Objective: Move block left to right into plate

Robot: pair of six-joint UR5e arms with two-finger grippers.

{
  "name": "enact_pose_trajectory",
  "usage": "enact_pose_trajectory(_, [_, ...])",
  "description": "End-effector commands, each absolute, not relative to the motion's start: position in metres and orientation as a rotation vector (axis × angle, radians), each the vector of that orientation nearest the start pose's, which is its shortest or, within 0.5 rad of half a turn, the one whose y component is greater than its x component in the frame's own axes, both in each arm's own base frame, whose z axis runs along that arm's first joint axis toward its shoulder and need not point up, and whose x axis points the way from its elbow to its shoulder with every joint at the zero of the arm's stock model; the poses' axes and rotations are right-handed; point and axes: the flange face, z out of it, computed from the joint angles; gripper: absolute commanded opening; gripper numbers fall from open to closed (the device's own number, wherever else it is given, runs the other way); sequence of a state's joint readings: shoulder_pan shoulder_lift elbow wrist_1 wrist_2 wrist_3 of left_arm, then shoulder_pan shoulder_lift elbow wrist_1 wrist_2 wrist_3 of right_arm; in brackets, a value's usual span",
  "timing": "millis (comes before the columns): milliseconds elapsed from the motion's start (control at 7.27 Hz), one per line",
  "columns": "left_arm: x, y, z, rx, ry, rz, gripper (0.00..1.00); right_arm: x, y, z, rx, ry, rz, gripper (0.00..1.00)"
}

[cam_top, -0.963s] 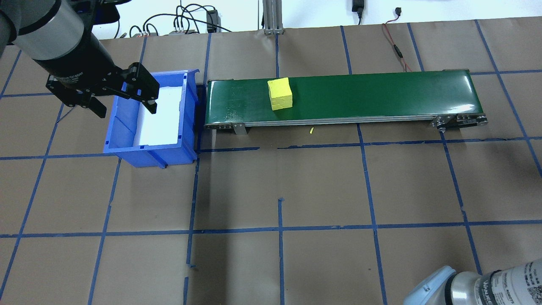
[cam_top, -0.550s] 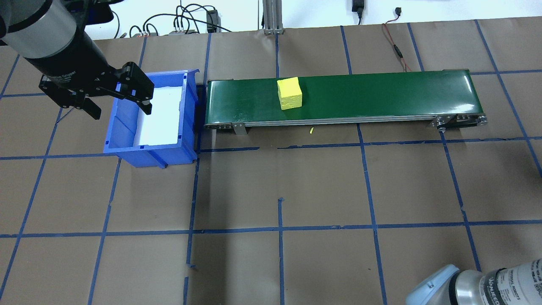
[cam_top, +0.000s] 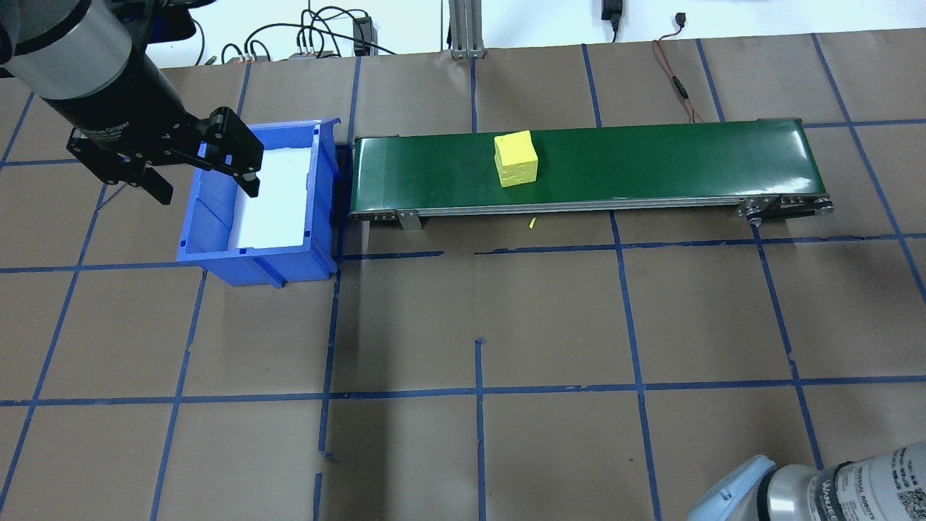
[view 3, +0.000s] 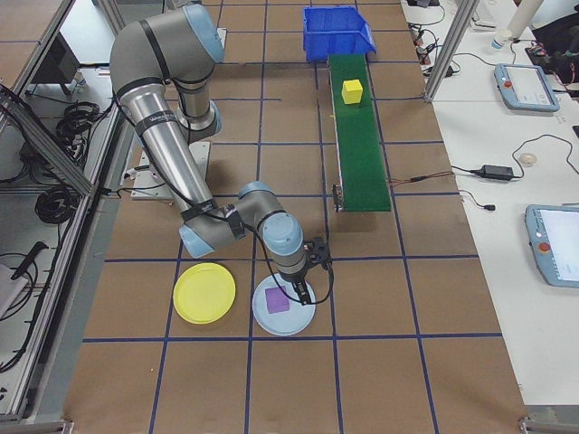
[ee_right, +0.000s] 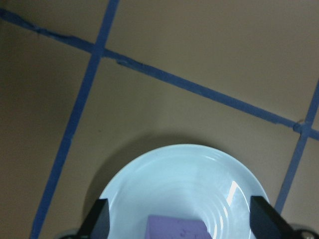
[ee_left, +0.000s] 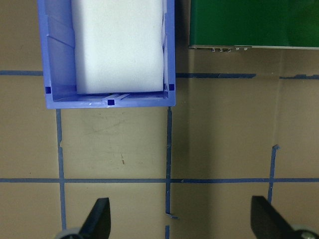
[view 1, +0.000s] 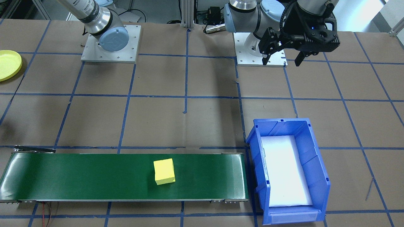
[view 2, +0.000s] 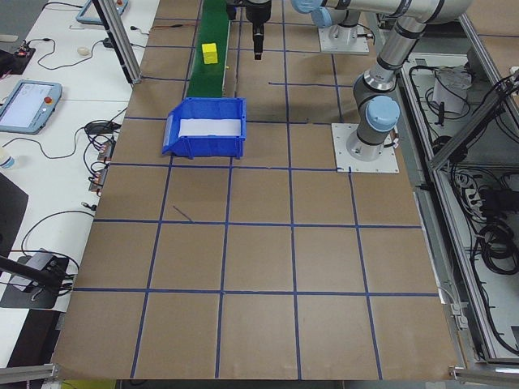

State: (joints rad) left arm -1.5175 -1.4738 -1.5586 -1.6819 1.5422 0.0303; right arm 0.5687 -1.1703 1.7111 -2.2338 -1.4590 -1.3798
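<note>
Over the table's left end, left gripper (cam_top: 207,187) hangs high, pointing straight down, jaws spread wide, nothing in them. The wrist cam puts it on the robot's side of the bin (cam_top: 318,217), not over it. I'd say its part is done, so park it there.

Block (cam_top: 516,159) sits upright on the belt (cam_top: 651,159), left of mid-length and well short of the right end, with nothing touching it.

Step in hand, as I read it: right arm has to meet the block at the belt's right end.
- Wait for the block to reach that end and don't chase it mid-belt.
- Come down vertical, jaws square to two flat faces, centred.
- Block looks soft (foam, I'd guess), so squeeze lightly.
- Target is the yellow plate (view 3: 204,292), not the pale blue plate (view 3: 303,321) just beside it. That one holds a purple block (view 3: 277,300).

At the far right, right gripper (ee_right: 179,211) is low over the pale blue plate, jaws wide apart either side of the purple block and not pinching it. The forearm slopes down from the base and the wrist points down. It's well away from the belt end, so it needs to lift clear first, then swing across.
</note>
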Motion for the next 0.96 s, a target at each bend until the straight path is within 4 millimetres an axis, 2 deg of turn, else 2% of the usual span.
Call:
enact_pose_trajectory(0, [-0.111, -0.456, 0.531, -0.039, 3.172, -0.012, 1.00, -0.358, -0.517, 0.278, -0.749, 3.073, -0.345, 1.00])
enact_pose_trajectory(275, [-0.106, -0.457, 0.531, -0.053, 3.170, -0.012, 1.00, -0.286, -0.563, 0.287, -0.795, 2.957, -0.503, 1.00])
enact_pose_trajectory(550, [-0.108, -0.456, 0.528, -0.046, 3.169, 0.010, 1.00, -0.197, -0.604, 0.309, -0.644, 2.941, -0.534, 1.00])
enact_pose_trajectory(825, [-0.104, -0.456, 0.529, -0.056, 3.164, 0.008, 1.00, -0.131, -0.628, 0.320, -0.445, 2.857, -0.573, 1.00])
